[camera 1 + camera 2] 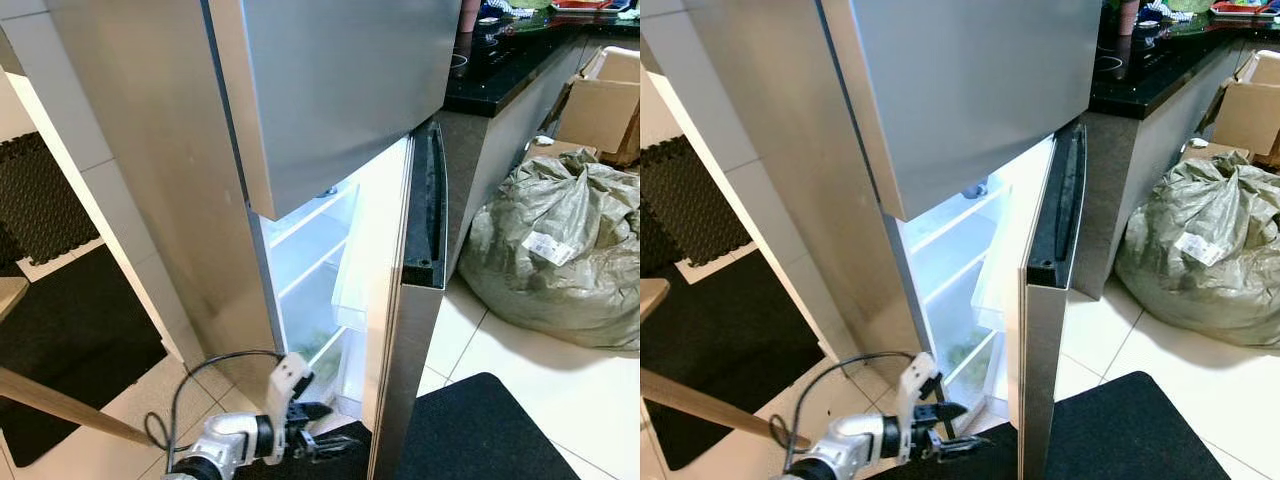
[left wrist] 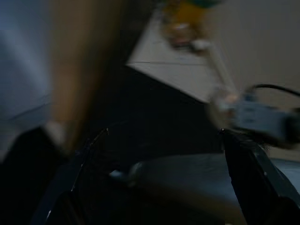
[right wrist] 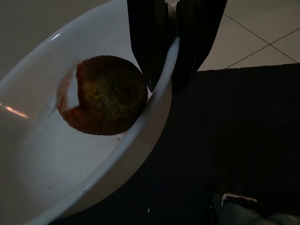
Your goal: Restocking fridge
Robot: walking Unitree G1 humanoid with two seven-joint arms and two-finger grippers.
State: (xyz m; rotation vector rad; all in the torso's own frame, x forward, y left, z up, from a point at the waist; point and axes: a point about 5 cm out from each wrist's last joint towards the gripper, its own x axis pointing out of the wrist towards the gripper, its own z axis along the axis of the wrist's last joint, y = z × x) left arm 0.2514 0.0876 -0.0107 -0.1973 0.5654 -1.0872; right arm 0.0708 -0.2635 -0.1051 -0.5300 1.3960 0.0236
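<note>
A silver fridge stands before me with its upper door [image 1: 330, 90] closed and its lower door [image 1: 400, 350] swung ajar. White shelves [image 1: 310, 250] show in the lit gap. Low in front of that gap, by the door's edge, my left gripper [image 1: 322, 430] is open and holds nothing. In the right wrist view my right gripper [image 3: 168, 84] is shut on the rim of a white bowl [image 3: 56, 154]. A round brown piece of food [image 3: 105, 96] lies inside the bowl. The left wrist view is dark and blurred, its fingers [image 2: 253, 168] spread wide.
A black mat [image 1: 480, 430] lies on the tiles below the door. A bulky grey-green sack [image 1: 560, 250] and a cardboard box [image 1: 605, 100] sit at the right by a black counter [image 1: 510, 65]. A wooden leg [image 1: 60, 405] and another dark mat [image 1: 70, 340] are at the left.
</note>
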